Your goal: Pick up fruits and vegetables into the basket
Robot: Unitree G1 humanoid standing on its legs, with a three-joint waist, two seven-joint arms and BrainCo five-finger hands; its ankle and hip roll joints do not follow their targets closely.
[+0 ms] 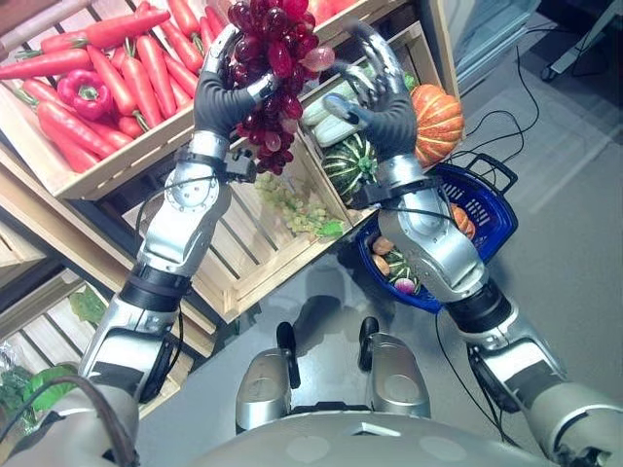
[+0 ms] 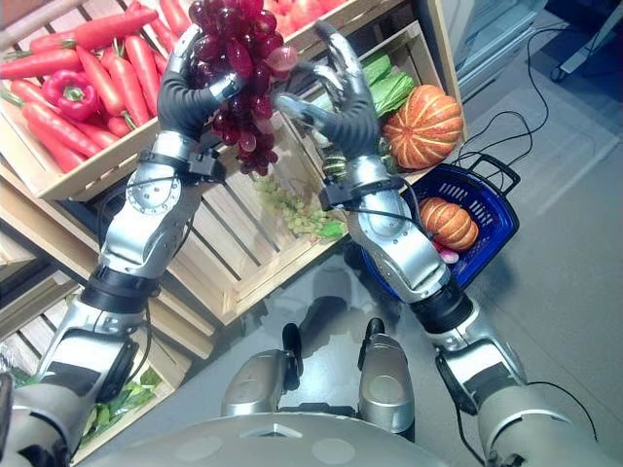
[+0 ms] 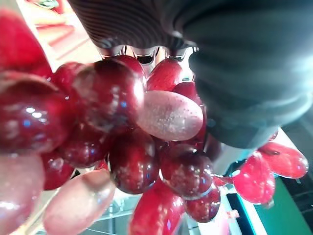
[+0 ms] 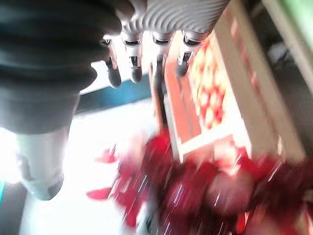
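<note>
So your left hand (image 1: 226, 97) is up high in front of the shelves with its fingers (image 1: 222, 49) curled round a bunch of red grapes (image 1: 277, 68), and the bunch hangs down past the wrist. From the left wrist camera you just get grapes pressed right up against the palm, so that grip looks solid.

Your right hand (image 1: 384, 102) is raised just beside the bunch, on the basket side. Its fingers (image 2: 331, 53) are spread and loosely bent, thumb reaching toward the grapes, but they aren't wrapped round anything; you can't tell for sure whether the thumb tip touches a grape. In the right wrist camera the fingers stick out straight with the red bunch below them.

The blue basket (image 2: 492, 209) sits on the floor well below and to the right of both hands, next to your right forearm. It already has a small orange pumpkin (image 2: 448, 222) in it plus a few other pieces you can't really make out.

Behind the hands: a slanted crate of carrots (image 1: 117, 83) with a red pepper (image 1: 83, 92) on top, a bigger orange pumpkin (image 2: 421, 125) in the crate on the right, a striped green squash (image 1: 348, 165) next to it, and a bunch of green grapes (image 1: 297, 214) in the lower crate
</note>
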